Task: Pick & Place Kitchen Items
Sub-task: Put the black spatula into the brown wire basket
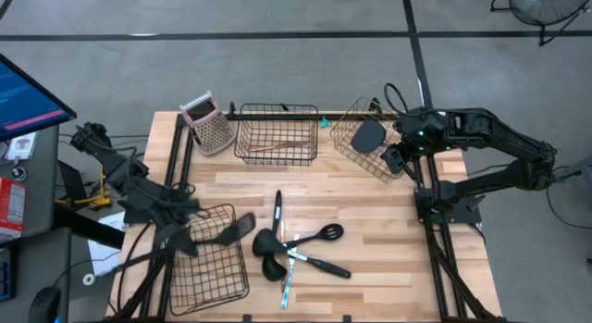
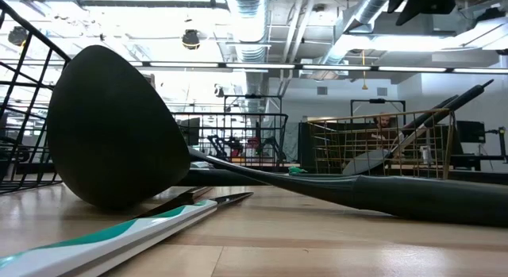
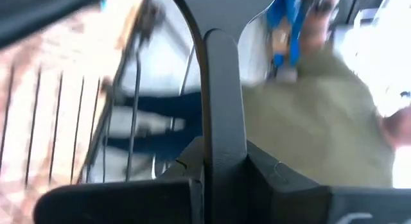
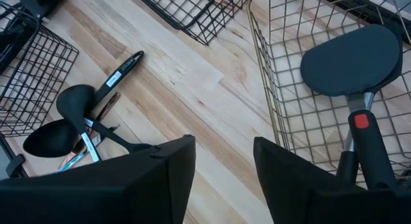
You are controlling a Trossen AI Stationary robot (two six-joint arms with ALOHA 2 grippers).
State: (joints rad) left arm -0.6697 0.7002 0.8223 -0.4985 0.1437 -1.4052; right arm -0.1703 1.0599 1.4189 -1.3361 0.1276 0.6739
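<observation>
My left gripper [image 1: 181, 234] is at the table's left, over the left wire basket [image 1: 211, 267], shut on a black spatula [image 1: 239, 228]. My right gripper [image 1: 398, 159] [image 4: 225, 165] is open and empty at the near side of the right wire basket [image 1: 350, 129]. In that basket a black spatula [image 4: 350, 57] leans with its head down. Several utensils, black ladles and spoons and one with a teal-and-white handle [image 2: 119, 239], lie in a pile [image 1: 298, 249] mid-table. A wooden-handled utensil [image 1: 277, 145] lies in the middle basket [image 1: 276, 113]. My left gripper pinches the black spatula's handle [image 3: 221, 115] between its two fingers [image 3: 270, 176]. The handle runs straight out ahead from between them. The spatula's head [image 1: 242, 225] points toward the table's right, held over the basket's far right corner; whether it touches the wire I cannot tell.
A pink-topped metal box grater [image 1: 209, 125] stands at the far left beside the middle basket. Bare wood lies between the pile and the far baskets [image 1: 370, 212]. A large black ladle bowl [image 2: 111, 126] fills the low view's left.
</observation>
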